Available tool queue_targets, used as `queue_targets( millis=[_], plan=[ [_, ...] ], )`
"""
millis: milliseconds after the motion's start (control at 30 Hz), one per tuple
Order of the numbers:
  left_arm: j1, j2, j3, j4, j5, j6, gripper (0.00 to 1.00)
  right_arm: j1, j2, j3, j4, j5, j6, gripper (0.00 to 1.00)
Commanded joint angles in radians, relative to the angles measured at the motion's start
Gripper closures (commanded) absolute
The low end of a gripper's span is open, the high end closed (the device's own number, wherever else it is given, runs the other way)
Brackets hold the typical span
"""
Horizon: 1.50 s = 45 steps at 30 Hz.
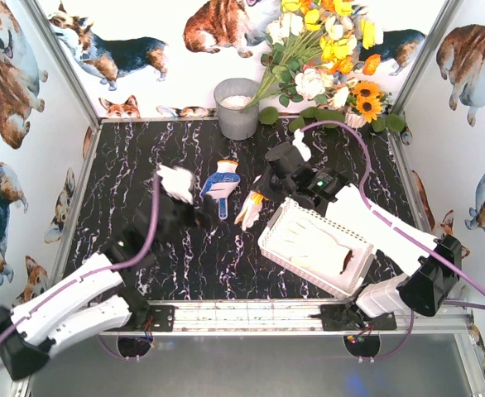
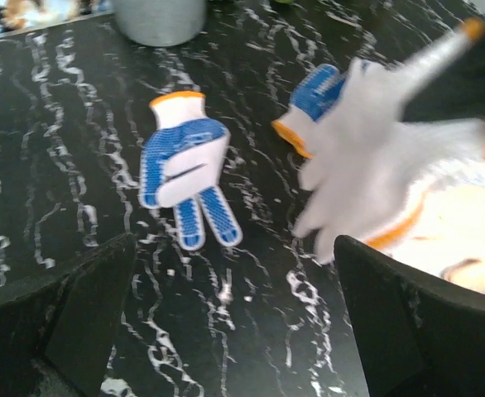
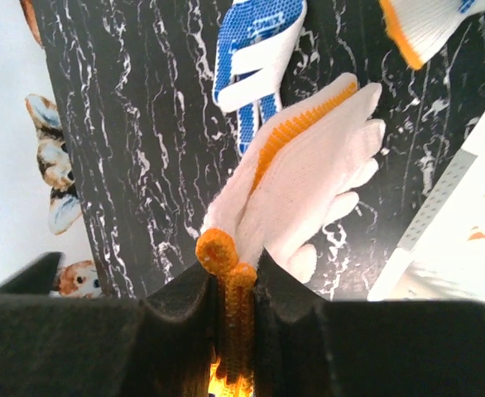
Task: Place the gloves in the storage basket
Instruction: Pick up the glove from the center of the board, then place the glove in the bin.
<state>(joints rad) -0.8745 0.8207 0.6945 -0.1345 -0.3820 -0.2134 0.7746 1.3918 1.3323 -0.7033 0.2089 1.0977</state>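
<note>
Lower left of the top view: left claw (image 2: 234,248) spread wide, gripping nothing. At centre, blue-dotted glove (image 1: 222,184) flat on the worktop (image 1: 127,165). Just right of that, right claw (image 3: 241,285) pinched tight on the orange-cuffed glove (image 3: 309,174), hanging beside the storage basket (image 1: 304,266) at lower right; gloves already inside. Step in hand, by the look: carrying. Next — swing right over the rim, then let go.
</note>
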Motion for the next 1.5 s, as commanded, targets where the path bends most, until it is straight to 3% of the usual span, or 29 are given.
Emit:
queue_targets(
  millis=[0,133,233,600,1100,1467],
  plan=[
    [0.251,0.011,0.110,-0.127,0.262,-0.023,0.00,-0.055,-0.031,-0.004,0.094,-0.058,-0.119,1.00],
    [0.504,0.082,0.190,-0.155,0.444,-0.003,0.00,-0.128,-0.025,-0.013,0.053,-0.163,-0.190,1.00],
    [0.578,0.115,0.234,-0.170,0.456,0.038,0.00,-0.187,-0.046,-0.065,0.047,-0.232,-0.217,1.00],
    [0.594,0.085,0.155,-0.126,0.260,0.153,0.00,-0.300,-0.207,-0.306,0.049,-0.290,-0.219,1.00],
    [0.594,0.064,0.133,-0.116,0.268,0.165,0.00,-0.347,-0.415,-0.548,0.059,-0.265,-0.246,1.00],
    [0.594,0.043,0.125,-0.116,0.266,0.170,0.00,-0.354,-0.494,-0.586,0.002,-0.230,-0.292,1.00]
  ],
)
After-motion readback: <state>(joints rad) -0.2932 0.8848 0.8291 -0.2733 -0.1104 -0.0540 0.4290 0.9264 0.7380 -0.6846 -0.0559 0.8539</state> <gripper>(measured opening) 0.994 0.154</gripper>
